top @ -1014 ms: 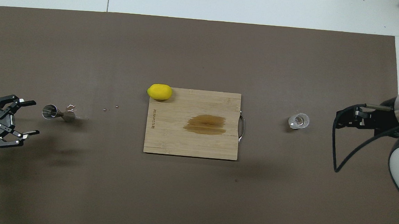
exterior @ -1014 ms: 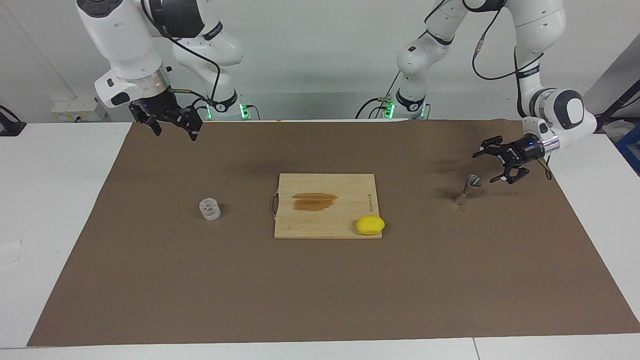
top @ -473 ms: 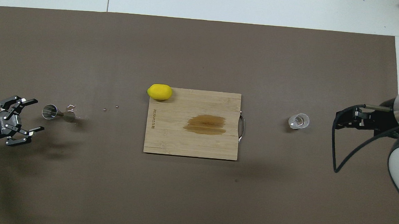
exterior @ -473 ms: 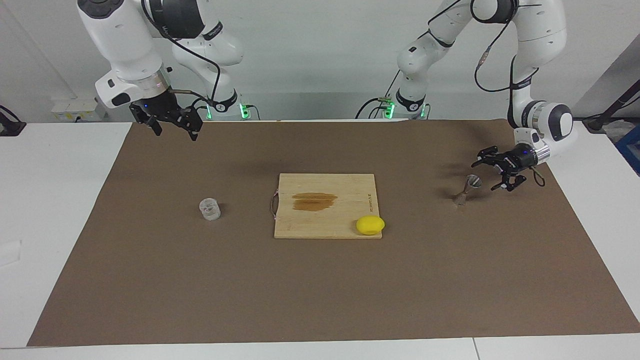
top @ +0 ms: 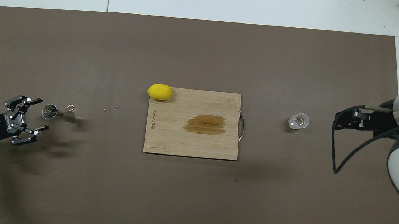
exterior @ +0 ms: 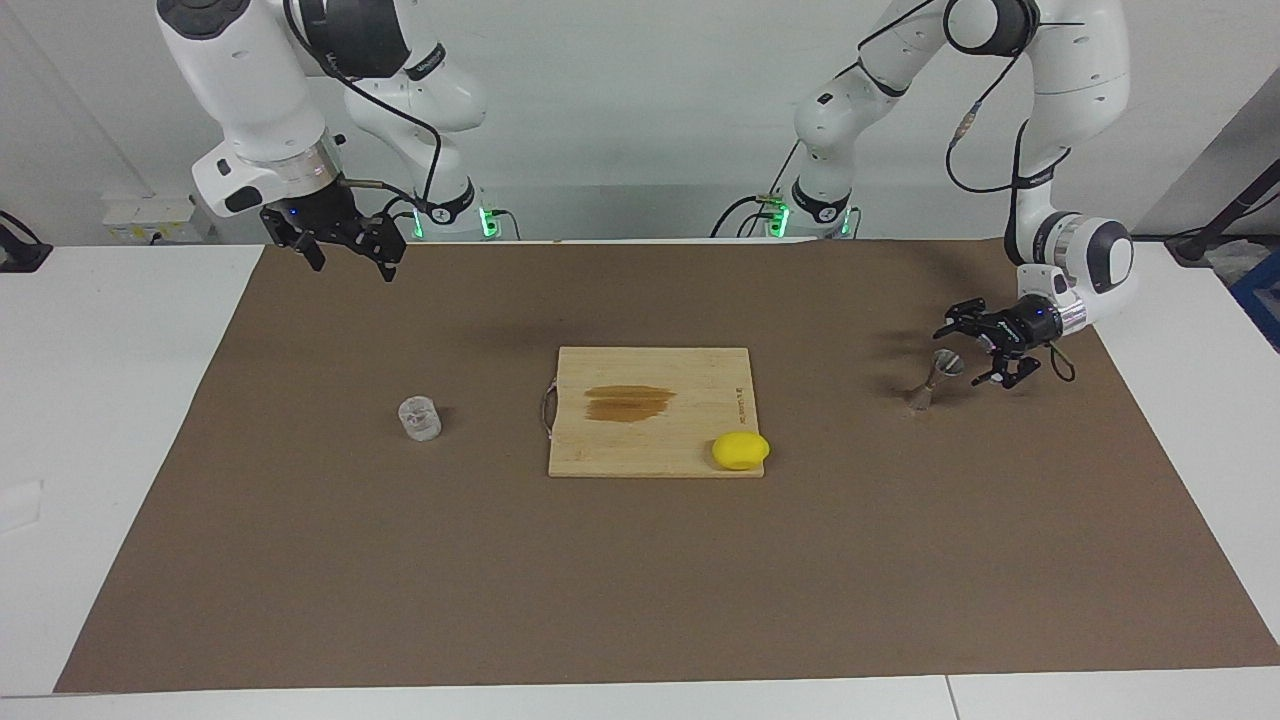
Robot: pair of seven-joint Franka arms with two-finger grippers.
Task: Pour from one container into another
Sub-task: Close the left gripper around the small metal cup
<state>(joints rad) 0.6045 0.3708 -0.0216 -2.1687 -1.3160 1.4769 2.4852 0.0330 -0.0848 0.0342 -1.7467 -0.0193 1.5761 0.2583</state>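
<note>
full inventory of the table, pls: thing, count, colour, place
glass cup: 1, clear, on the mat toward the right arm's end
jigger: 1, silver-grey metal, upright on the mat toward the left arm's end
cutting board: 1, light wood with a brown stain, mid-table
lemon: 1, yellow, on the board's corner farthest from the robots, toward the left arm's end
mat: 1, brown, covers most of the white table
left tool: 1, black, open, low beside the jigger, not touching
right tool: 1, black, raised over the mat toward the right arm's end, waiting
</note>
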